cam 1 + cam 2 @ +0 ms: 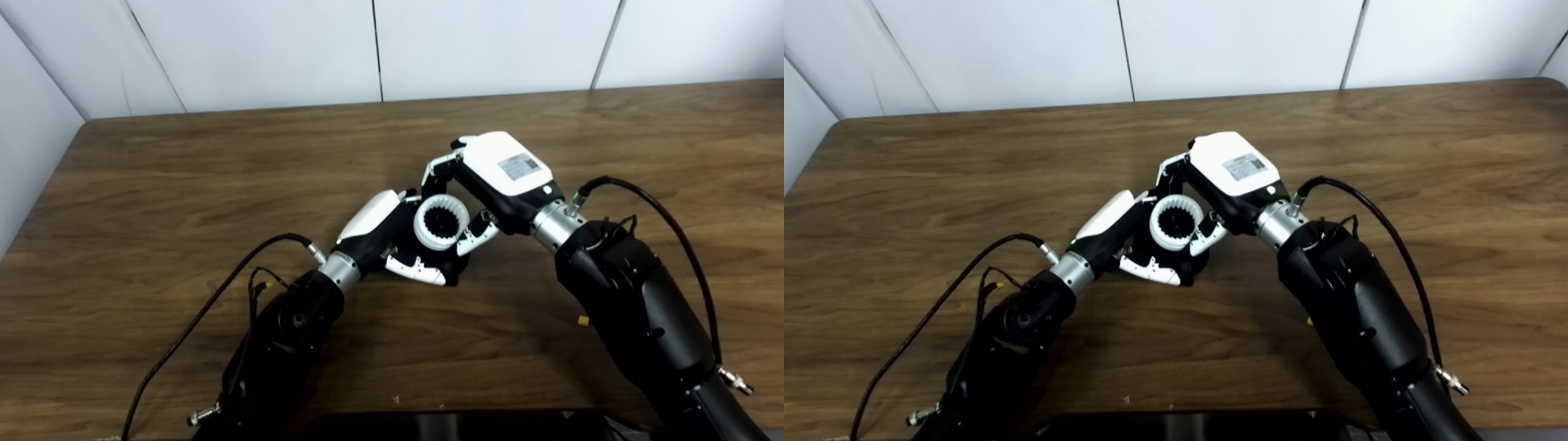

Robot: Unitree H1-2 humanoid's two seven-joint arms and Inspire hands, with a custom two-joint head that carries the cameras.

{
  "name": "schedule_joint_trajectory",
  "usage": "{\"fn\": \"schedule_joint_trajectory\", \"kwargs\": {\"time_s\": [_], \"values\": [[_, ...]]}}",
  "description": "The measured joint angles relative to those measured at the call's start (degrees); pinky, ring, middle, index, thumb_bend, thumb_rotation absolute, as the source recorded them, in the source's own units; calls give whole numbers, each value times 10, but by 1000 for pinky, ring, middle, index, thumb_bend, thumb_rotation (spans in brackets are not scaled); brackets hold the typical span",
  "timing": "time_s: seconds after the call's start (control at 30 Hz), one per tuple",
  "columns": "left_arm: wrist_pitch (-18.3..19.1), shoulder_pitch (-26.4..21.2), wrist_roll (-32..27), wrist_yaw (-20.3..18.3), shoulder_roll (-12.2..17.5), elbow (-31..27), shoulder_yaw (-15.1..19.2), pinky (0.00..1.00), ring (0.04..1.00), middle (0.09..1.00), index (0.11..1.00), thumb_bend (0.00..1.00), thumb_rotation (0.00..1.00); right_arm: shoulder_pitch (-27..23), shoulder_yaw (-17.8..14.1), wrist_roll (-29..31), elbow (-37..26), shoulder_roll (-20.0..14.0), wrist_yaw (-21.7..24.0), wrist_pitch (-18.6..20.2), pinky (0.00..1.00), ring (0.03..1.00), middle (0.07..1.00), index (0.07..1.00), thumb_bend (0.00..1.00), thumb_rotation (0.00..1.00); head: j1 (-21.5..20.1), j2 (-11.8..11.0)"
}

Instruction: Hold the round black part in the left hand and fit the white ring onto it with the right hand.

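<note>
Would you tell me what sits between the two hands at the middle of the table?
The white ring, with dark teeth showing inside it, sits between the left hand and the right hand; both eye views show it.

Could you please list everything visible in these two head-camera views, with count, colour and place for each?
white ring: one, white with toothed inner edge, mid-table between the two hands, sitting around the black part
round black part: one, black, seen through the ring's opening, held up by the left hand
table: one, brown wood grain, fills most of both views
wall panels: several, white with dark seams, behind the table's far edge
dark object: one, black, bottom edge of the views; cannot tell what it is
cables: black, looping from each forearm
left hand: one, white and black, closed under and around the black part
right hand: one, white and black, fingers on the ring from the right
</note>
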Motion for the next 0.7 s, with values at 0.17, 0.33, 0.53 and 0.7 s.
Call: {"fn": "schedule_joint_trajectory", "kwargs": {"time_s": [0.17,0.33,0.53,0.7], "values": [[-1,-1,-5,-3,5,0,1,1000,828,687,694,959,218,-3,2,-8,-5,-7,28,4,828,669,615,674,919,407,0,1],[-2,-1,-8,-7,4,0,1,1000,829,700,691,958,220,-4,3,-13,-5,-9,47,5,855,710,680,717,929,465,2,1],[-2,-1,-9,-7,4,0,1,1000,831,694,686,955,214,-11,3,-18,-16,-10,78,11,891,764,771,766,945,521,2,2],[-2,-2,-17,-8,5,1,1,1000,839,704,694,948,211,-13,3,-18,-18,-11,87,13,898,785,805,788,964,539,0,2]]}}
